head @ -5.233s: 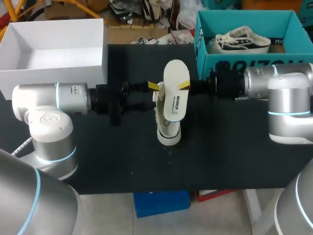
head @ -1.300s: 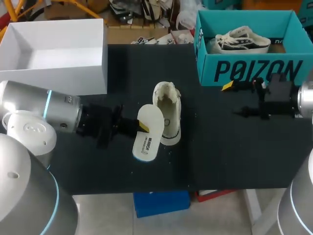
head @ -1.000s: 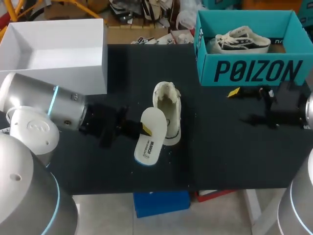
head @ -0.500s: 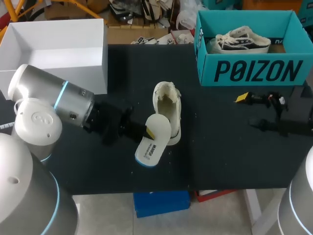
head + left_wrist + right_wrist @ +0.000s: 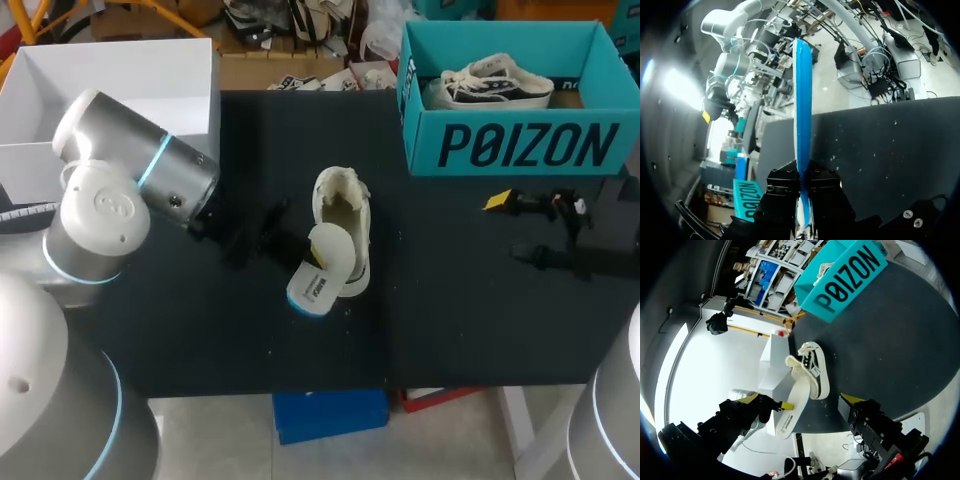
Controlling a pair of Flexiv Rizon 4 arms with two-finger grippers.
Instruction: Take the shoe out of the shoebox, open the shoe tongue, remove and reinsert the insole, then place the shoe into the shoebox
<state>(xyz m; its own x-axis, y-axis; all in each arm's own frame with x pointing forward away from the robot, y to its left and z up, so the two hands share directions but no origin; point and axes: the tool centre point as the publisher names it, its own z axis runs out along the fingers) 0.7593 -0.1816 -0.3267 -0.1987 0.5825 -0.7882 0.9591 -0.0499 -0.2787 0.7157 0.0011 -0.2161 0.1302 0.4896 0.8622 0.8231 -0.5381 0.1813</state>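
Sitting sole-down mid-tabletop [image 5: 450, 320], the shoe [image 5: 340, 215] has the insole [image 5: 320, 270] tilted against its opening, one end seemingly dipping inside. The left pincer [image 5: 306, 262] is clamped on the insole's edge. The right pincer [image 5: 515, 228] hangs spread wide, holding nothing, just before the teal shoebox [image 5: 520, 145].

Shoe [image 5: 345, 225] mid-table, toe toward far edge. Insole [image 5: 320, 268] tilted against its left side, held in left end effector [image 5: 305, 262] reaching from left edge. Right end effector [image 5: 515, 228] near right edge, well apart. Empty box [image 5: 110, 100] at far left corner. Second box [image 5: 510, 145] at far right corner, sneaker [image 5: 490, 82] inside.
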